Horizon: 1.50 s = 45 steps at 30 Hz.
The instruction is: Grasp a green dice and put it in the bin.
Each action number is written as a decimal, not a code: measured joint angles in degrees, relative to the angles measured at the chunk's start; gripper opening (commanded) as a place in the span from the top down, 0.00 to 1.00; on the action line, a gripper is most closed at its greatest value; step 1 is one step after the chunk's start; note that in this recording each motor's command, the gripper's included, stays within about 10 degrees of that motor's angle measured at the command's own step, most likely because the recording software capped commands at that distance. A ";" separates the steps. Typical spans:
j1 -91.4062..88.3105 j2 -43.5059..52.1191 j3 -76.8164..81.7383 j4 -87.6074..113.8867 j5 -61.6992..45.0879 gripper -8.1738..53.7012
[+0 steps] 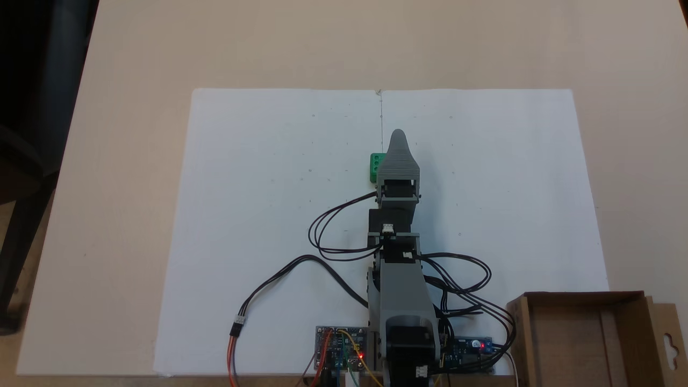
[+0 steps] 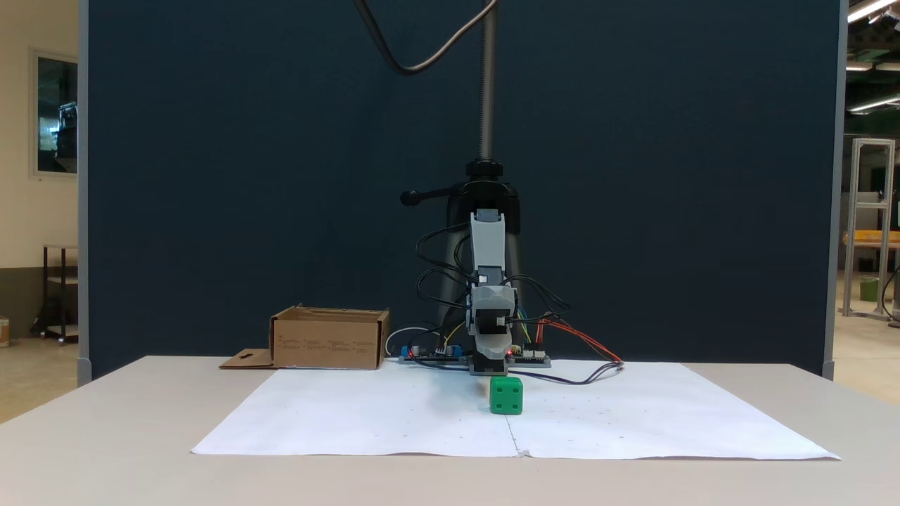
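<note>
The grey ribbed plastic fingers (image 1: 398, 141) are seen one over the other, so whether they are apart or together cannot be told. The arm (image 1: 400, 301) is stretched forward and low over white paper (image 1: 258, 215). The green dice (image 2: 506, 395), a glossy cube with dark pips, lies beside the fingertip. The corrugated cardboard bin (image 1: 634, 322) stands well apart on the worktop (image 1: 134, 80).

Partly hidden behind the grey plastic gripper (image 1: 398, 141): the small bright green plastic dice (image 1: 374, 166); cut by the frame's edge: the brown cardboard bin (image 1: 591, 344).
</note>
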 measured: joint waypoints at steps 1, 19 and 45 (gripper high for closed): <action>2.64 0.00 0.00 0.00 0.00 0.15; 2.64 0.00 0.00 0.00 0.00 0.15; 5.89 0.00 -45.09 49.66 0.00 0.19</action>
